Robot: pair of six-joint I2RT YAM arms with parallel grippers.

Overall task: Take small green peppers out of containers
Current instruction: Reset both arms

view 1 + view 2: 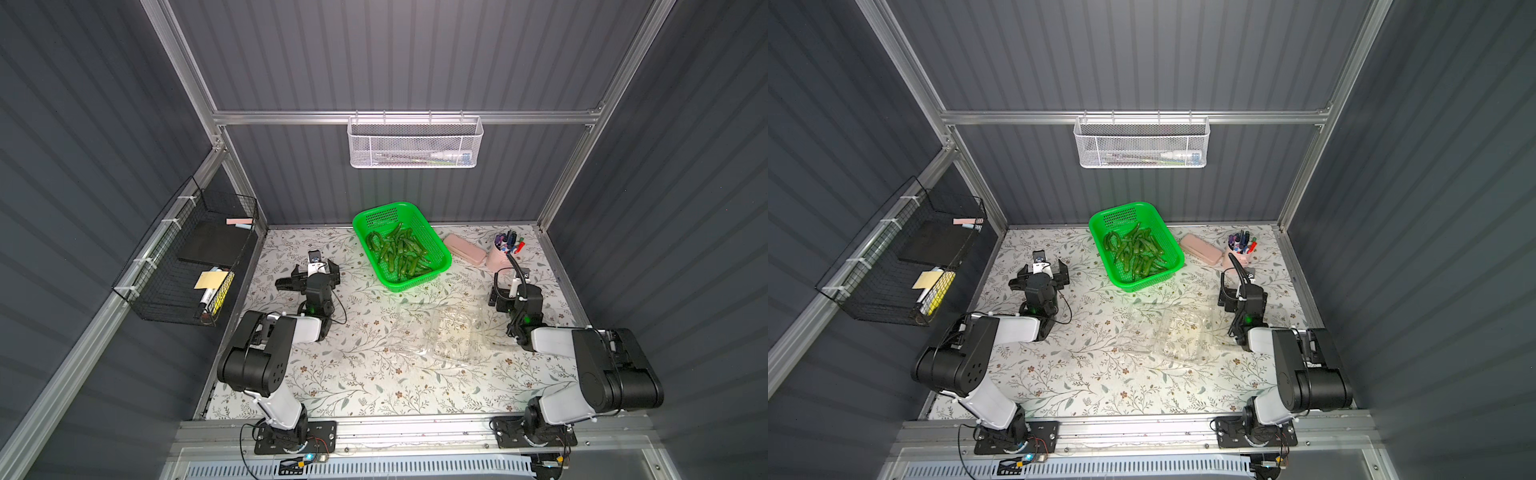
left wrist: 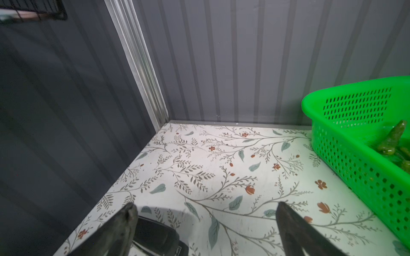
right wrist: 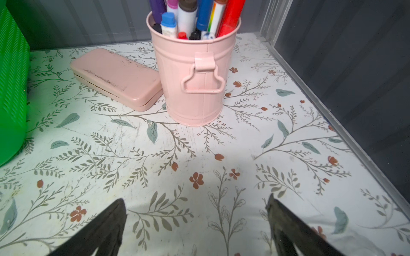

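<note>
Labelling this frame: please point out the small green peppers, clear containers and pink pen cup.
small green peppers (image 1: 398, 253): a top view, middle of the pile.
clear containers (image 1: 453, 332): a top view, middle of the transparent plastic.
pink pen cup (image 3: 193, 104): right wrist view, side wall below the handle.

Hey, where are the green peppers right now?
In both top views the green peppers lie piled in the green basket at the back middle of the table, left of the pink case.
</note>
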